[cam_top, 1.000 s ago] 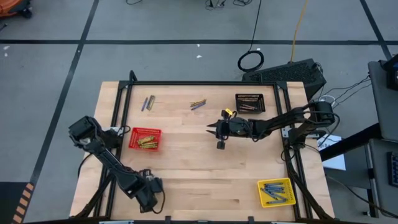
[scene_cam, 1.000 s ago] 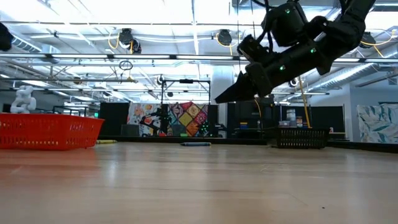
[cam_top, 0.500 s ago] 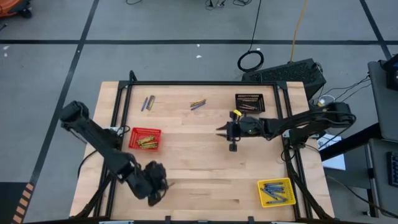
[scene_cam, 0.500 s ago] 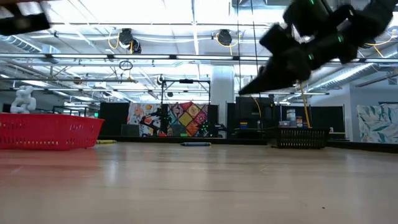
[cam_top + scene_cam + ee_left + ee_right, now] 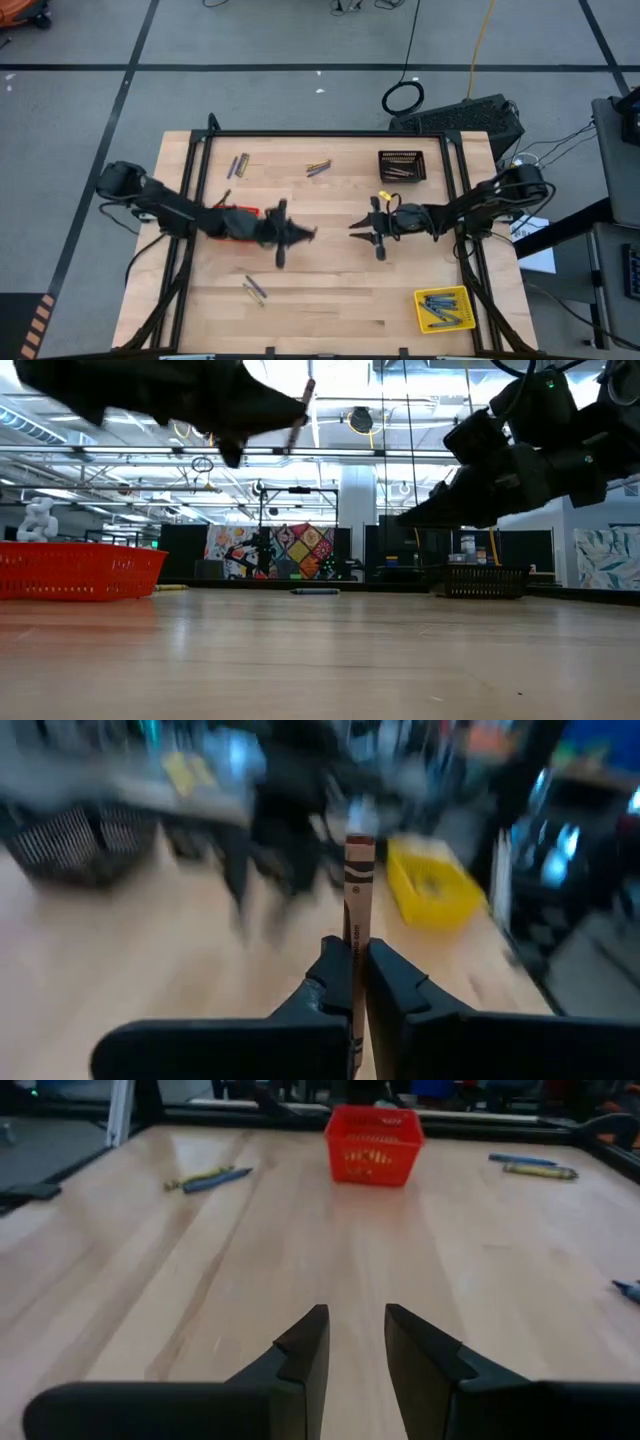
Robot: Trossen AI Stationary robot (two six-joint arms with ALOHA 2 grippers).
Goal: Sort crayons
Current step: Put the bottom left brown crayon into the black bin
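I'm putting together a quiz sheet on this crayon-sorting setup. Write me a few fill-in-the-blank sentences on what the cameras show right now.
1. The left gripper is shut on a ____ crayon.
2. The right gripper hangs over the table with nothing between its ____ fingers.
3. The blue crayons lie in the ____ basket.
4. The basket at the table's far edge is ____.

Missing words: brown; open; yellow; black
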